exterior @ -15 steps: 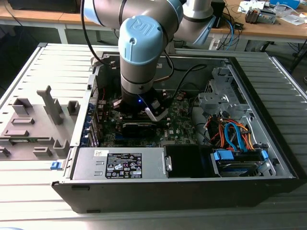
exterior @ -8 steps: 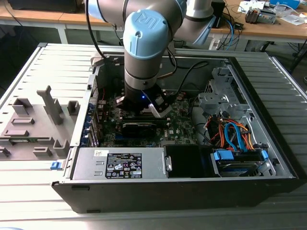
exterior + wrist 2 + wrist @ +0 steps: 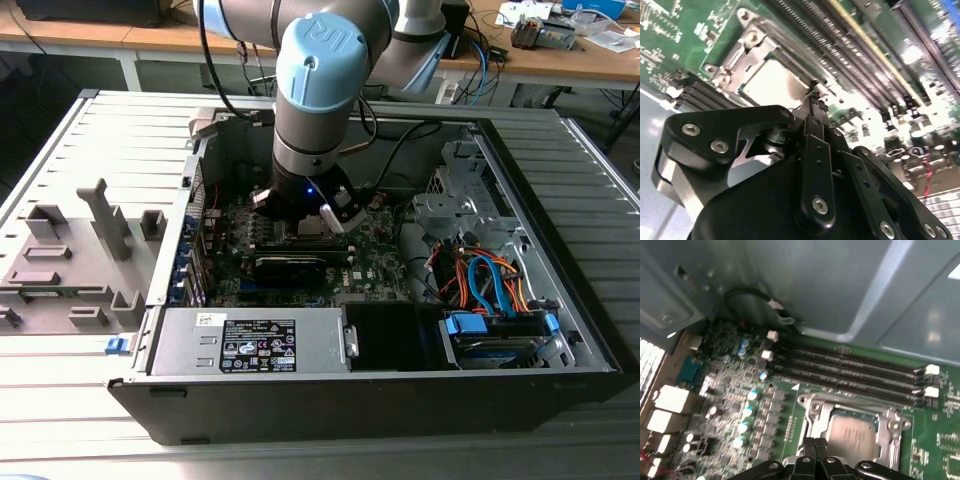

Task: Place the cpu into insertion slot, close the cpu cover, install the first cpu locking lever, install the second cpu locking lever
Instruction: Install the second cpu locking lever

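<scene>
My gripper [image 3: 814, 444], fingers pressed together, tips at the 9 o'clock edge of the silvery square cpu cover [image 3: 890, 426]. Matte cpu [image 3: 852, 436] seated in insertion slot [image 3: 812, 412], glossy green motherboard [image 3: 940, 440].

A lab or workshop is suggested: an opened computer case [image 3: 400, 330] is laid on a grey tabletop [image 3: 60, 160], with cluttered wooden workbenches [image 3: 560, 60] seen along the frame's top.
</scene>
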Motion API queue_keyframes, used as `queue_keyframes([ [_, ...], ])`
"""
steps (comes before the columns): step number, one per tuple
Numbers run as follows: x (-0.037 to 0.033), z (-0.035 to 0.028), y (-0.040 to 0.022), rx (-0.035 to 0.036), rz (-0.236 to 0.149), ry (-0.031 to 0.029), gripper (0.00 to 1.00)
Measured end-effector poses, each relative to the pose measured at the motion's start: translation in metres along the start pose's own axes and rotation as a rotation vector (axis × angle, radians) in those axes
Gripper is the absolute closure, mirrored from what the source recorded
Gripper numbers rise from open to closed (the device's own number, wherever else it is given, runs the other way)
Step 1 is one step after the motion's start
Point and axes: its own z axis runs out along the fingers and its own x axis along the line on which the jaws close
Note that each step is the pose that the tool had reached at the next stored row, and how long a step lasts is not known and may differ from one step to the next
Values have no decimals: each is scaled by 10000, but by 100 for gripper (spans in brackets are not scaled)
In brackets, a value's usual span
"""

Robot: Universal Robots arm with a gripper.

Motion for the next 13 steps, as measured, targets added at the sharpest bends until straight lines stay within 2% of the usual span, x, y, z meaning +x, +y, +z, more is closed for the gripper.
queue_keyframes([
  [5, -93, 38, 139, -12, -41, 61, 89],
  [9, -127, 43, 161, -11, -103, 81, 89],
  [11, -133, -17, 177, 1, -101, 83, 89],
  [12, -136, -85, 196, 124, -94, 112, 89],
  [13, -137, -99, 200, 287, -82, 150, 89],
])
